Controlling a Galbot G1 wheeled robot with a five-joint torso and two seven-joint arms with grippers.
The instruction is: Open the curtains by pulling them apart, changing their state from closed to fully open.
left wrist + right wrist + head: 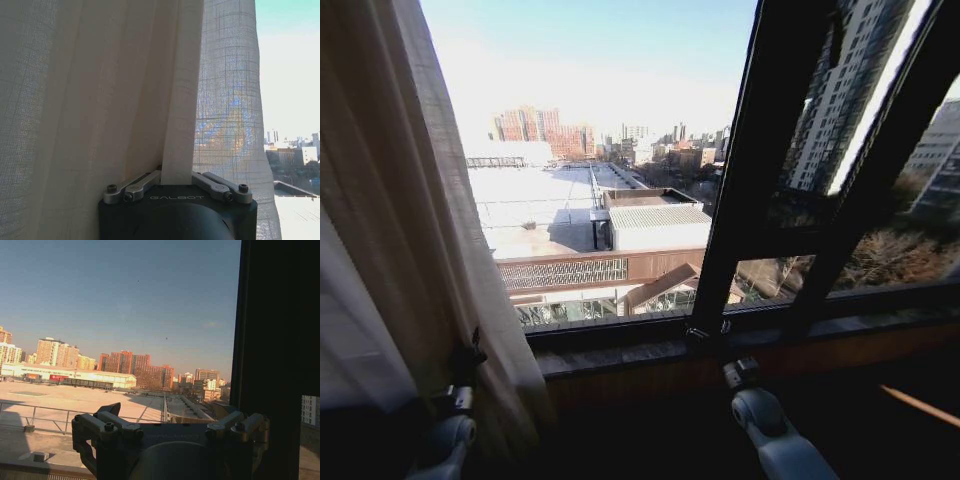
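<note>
The curtains [410,230] hang bunched at the far left of your head view, a cream, pleated mass that runs off the top and the left edge, so you cannot see their rail or how far they reach. Their lower part sinks into shadow near the floor. To the right of them the window [610,150] is uncovered, showing rooftops and sky, and a dark frame post [760,150] divides it from the panes farther right. The sill [660,350] runs below, dim and hard to read.

Your left hand [468,360] sits low at the left, right against the curtain's inner edge. In the left wrist view the left hand [177,177] has a fold of the cloth rising straight out from between its linkages — the fingers are pressed together on that fold, though the tips themselves are buried in the fabric. Past the fold, the thinner outer layer of the curtain lets daylight through, and a strip of open sky shows beside it.

Your right hand [740,372] is low near the middle, just short of the sill and well apart from the curtains. In the right wrist view the right hand [170,422] is a dark silhouette against the glass; its fingers look spread, holding nothing — the frame post stands close on one side.
</note>
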